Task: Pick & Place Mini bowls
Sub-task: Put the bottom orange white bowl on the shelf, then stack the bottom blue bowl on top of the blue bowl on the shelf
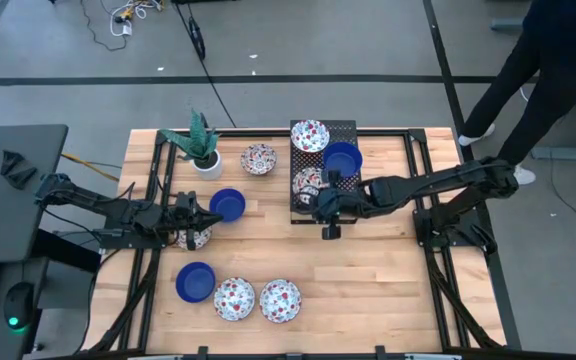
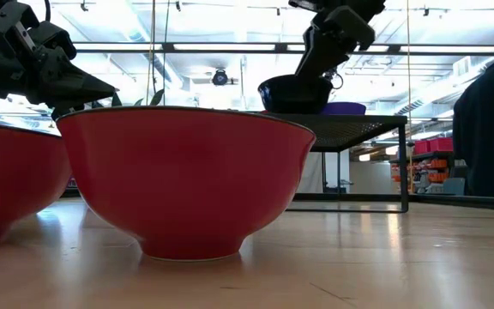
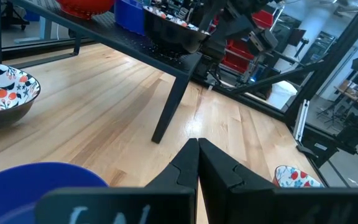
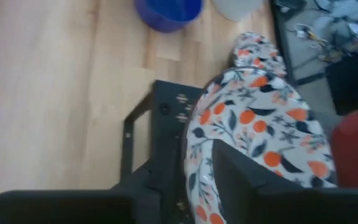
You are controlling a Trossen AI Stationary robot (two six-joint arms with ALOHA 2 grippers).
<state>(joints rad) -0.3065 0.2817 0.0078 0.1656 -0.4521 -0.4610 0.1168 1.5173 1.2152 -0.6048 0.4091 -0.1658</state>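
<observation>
Right gripper (image 1: pixel 320 203) opens at a floral bowl (image 1: pixel 308 186) at the black rack's (image 1: pixel 352 128) near edge.
The high view shows the left gripper (image 1: pixel 211 215) near the tabletop's left edge; its wrist view shows the fingers (image 3: pixel 194 163) pressed together, empty. The right wrist view shows a finger (image 4: pixel 253 177) inside the bowl's rim.

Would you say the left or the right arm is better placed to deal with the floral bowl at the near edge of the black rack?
The right. The right gripper is already at the floral bowl on the black rack, a finger inside its rim. The left gripper is shut, beside a blue bowl well away from the rack.
</observation>
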